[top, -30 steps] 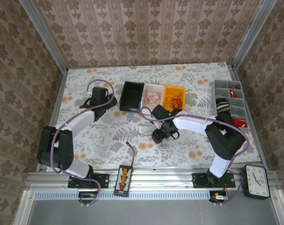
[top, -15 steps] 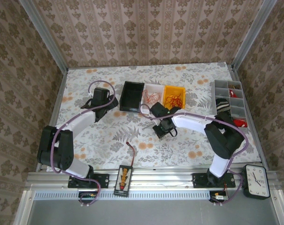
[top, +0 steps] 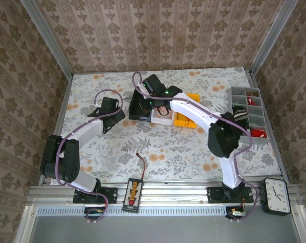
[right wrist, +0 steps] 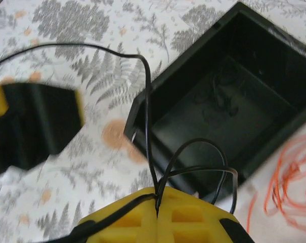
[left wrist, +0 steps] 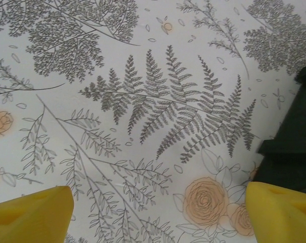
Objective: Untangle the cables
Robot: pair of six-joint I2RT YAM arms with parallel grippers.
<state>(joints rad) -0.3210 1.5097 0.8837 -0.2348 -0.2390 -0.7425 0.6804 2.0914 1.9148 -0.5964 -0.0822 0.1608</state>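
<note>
My right gripper (right wrist: 157,196) is shut on a thin black cable (right wrist: 147,116), whose loops hang from the yellow fingers over the near corner of the black bin (right wrist: 274,55). A small dark wire bunch (right wrist: 221,101) lies on that bin's floor. Red cables (right wrist: 287,177) lie to the right in the white bin. From above, my right gripper (top: 154,105) hovers at the black bin (top: 139,104). My left gripper (top: 110,109) stands open just left of the bin, low over the bare tablecloth, with its yellow fingertips (left wrist: 31,215) wide apart and nothing between them.
The white bin (top: 166,120) and the orange bin (top: 194,97) sit partly under the right arm. A grey divided organiser (top: 246,101) stands at the far right, a clock (top: 275,195) at the near right. A black board with yellow sockets (top: 134,190) lies at the front edge.
My right gripper shut on the dark cable at the table's middle and carried it back and left to the black bin. The left arm has moved only slightly.
</note>
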